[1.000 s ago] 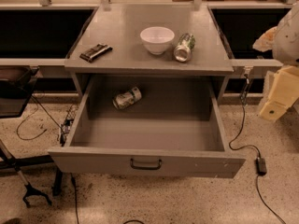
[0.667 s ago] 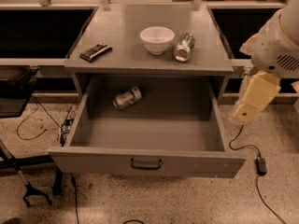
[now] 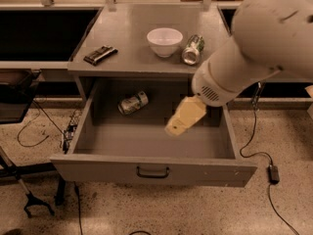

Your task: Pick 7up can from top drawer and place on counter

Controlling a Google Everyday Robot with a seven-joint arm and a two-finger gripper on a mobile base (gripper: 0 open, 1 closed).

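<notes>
Open top drawer (image 3: 205,168) holds the 7up can (image 3: 133,103), lying on its side at back left of the drawer floor. Robot arm's pale yellow gripper (image 3: 178,124) hangs over the drawer's middle-right, apart from the can; can't tell whether it's open or closed. On the counter (image 3: 132,28): white bowl (image 3: 165,41), greener can (image 3: 192,49) just right of it, dark packet (image 3: 100,54) at left.
</notes>
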